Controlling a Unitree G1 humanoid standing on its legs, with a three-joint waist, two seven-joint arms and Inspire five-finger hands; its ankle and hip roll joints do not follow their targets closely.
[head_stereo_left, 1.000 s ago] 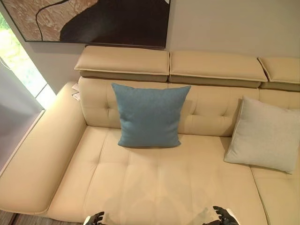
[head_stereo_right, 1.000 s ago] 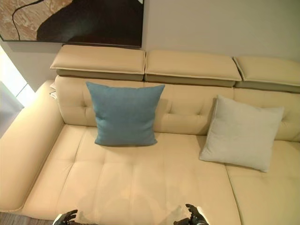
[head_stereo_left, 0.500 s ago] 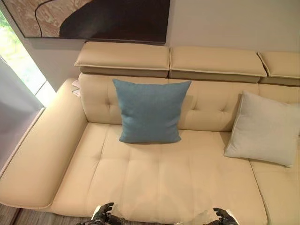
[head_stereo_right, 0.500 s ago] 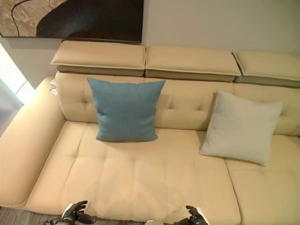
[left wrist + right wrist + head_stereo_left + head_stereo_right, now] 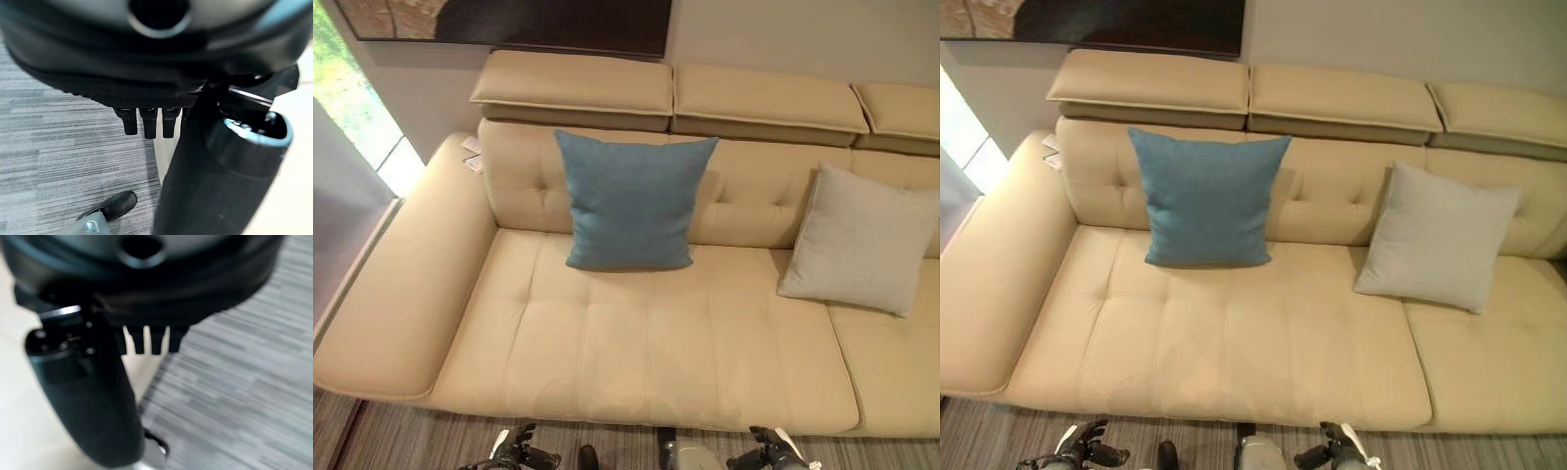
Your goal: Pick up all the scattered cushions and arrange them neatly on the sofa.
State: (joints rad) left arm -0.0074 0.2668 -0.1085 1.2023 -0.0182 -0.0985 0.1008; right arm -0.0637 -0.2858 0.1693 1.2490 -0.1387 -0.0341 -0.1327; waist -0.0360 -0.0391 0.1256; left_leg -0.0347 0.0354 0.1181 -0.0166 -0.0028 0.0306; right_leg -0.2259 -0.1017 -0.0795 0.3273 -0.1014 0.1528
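Cream sofa spans most of the frame in both eye views, armrest at the left, three headrest pads along the top. Blue cushion stands upright against the backrest, upper centre-left of frame, bottom edge on the seat. Grey cushion leans on the backrest at the right side of frame, slightly tilted, well apart from the blue one. Both cushions on the sofa, neither held. Dark framed picture on the wall, top left edge. Bright window at the far left. Grey striped carpet along the bottom edge, in front of the sofa. Left hand low at the bottom edge, left of centre, over the carpet, clear of the sofa front; fingers hang straight and loose in the left wrist view, gripping nothing. Right hand at the bottom edge, right of centre, also over the carpet; right wrist view shows its fingers straight, thumb out, empty. Sofa's pale edge sits beside each hand in the wrist views.
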